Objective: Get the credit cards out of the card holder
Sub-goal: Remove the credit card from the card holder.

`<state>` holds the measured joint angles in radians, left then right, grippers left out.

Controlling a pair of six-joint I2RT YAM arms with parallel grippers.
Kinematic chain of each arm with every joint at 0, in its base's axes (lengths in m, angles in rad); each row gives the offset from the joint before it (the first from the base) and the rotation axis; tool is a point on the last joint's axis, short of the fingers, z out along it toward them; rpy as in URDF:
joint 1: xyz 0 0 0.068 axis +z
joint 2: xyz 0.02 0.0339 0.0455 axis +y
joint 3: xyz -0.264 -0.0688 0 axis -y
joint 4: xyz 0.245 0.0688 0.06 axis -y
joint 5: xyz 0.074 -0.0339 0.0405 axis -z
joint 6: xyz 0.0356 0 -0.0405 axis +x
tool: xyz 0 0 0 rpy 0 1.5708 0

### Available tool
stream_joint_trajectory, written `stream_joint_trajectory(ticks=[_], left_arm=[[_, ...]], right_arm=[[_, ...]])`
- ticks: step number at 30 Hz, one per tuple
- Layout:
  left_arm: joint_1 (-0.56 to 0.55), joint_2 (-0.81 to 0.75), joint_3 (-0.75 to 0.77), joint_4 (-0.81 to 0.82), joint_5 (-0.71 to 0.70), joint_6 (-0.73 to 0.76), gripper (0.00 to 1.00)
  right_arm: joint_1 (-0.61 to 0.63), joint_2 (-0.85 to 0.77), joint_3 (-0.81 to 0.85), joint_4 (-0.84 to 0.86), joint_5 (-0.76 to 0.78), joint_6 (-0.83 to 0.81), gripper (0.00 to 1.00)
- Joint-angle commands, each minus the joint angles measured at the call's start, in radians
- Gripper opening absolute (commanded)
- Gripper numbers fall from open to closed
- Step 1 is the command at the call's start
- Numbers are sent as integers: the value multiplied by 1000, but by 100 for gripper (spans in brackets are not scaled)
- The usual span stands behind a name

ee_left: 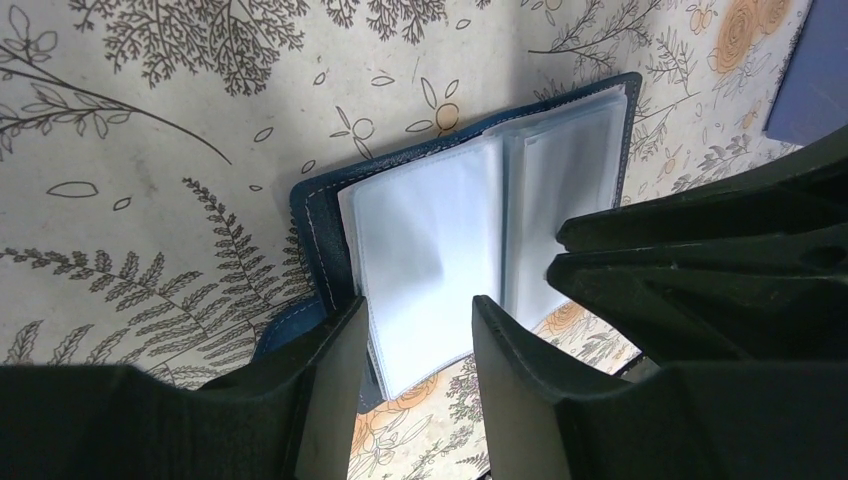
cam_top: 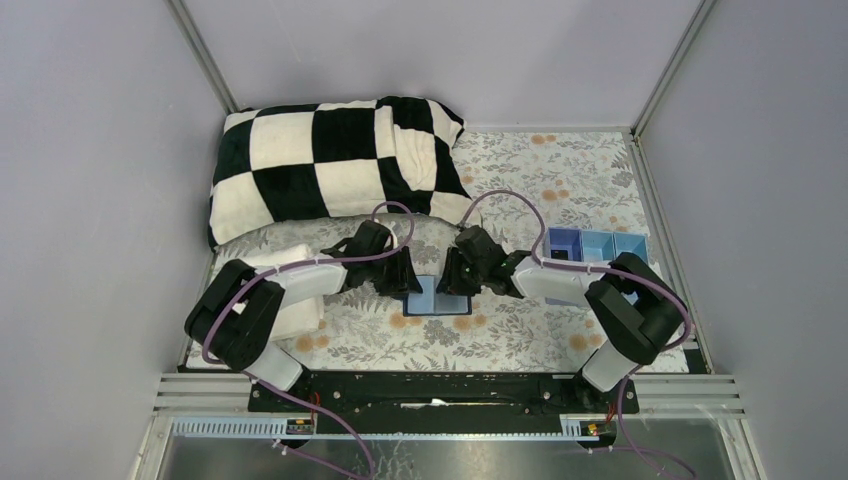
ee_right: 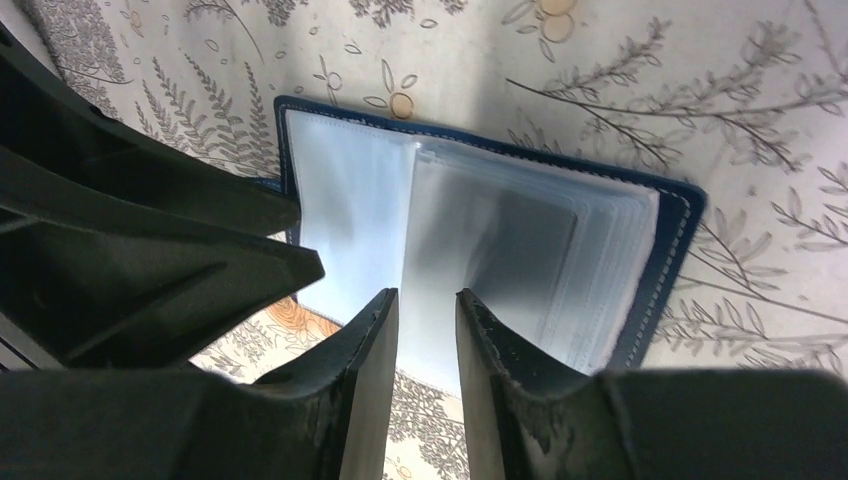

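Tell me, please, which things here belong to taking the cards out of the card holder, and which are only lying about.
For the job: card holder, left fingers, right fingers.
Lying about: checkered pillow, folded white cloth, blue compartment tray.

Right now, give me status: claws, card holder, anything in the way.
Left claw open, right claw open, both over the sleeves. Card holder lying open on floral cloth, no card out. Nothing blocking.
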<state>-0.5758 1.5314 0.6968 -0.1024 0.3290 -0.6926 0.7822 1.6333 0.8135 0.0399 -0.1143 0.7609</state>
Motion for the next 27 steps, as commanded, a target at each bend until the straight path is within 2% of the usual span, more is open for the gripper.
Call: stream_joint_trajectory(ticks=[1,8,27], left_arm=[[2,41,2,-17,-43,35,48],[2,47,12,-30,-45,47,48],[2,58,12,-19,-42,45,47]], right_arm=[[-20,-95,-43,22,76,19,36],[-79,-121,-65,14,64,-12,37],[-79,-29,-65,62,-42,-6,36]])
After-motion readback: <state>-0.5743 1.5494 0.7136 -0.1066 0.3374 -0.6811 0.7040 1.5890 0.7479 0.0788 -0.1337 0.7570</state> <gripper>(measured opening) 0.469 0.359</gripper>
